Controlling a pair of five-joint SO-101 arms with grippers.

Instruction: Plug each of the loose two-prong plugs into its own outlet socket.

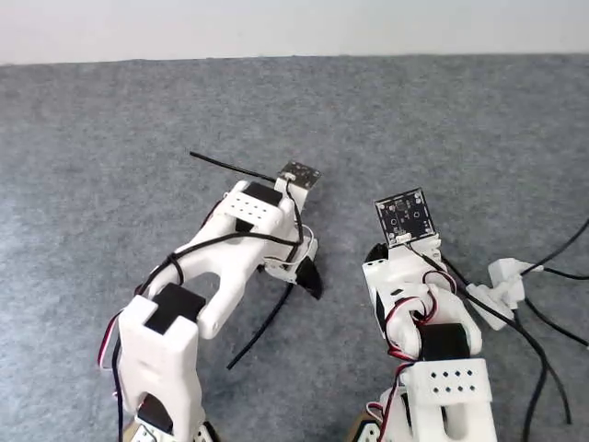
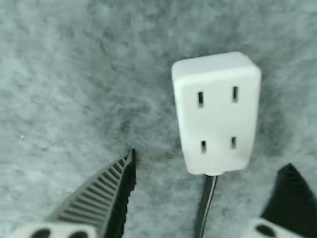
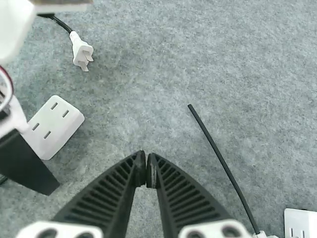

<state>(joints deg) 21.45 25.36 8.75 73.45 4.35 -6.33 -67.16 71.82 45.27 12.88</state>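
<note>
Grey tabletop: in the high view, a felt-like surface carries both arms side by side.
Left arm: white, on the left, stretched toward the far middle. A thin black cord runs out from under it toward the near side.
Right arm: white, on the right, folded up close to the near edge.
Second outlet block: white, just right of the right arm. Black cords trail from it to the right and toward the near edge.
Left claw: in the left wrist view it is open, its two black fingers spread wide and gripping nothing.
Outlet block: white, flat on the tabletop just ahead of the left claw. Two pairs of slots face up, all unfilled. Its black cord leaves the end lying between the fingers.
Right claw: in the right wrist view it is closed, fingertips touching, holding nothing, over bare tabletop.
Plug: white, both prongs bare, loose on the tabletop. It lies apart from the outlet block, and its cord leads under the left arm.
Loose black cord: its free end rests on the tabletop beyond the right claw.
</note>
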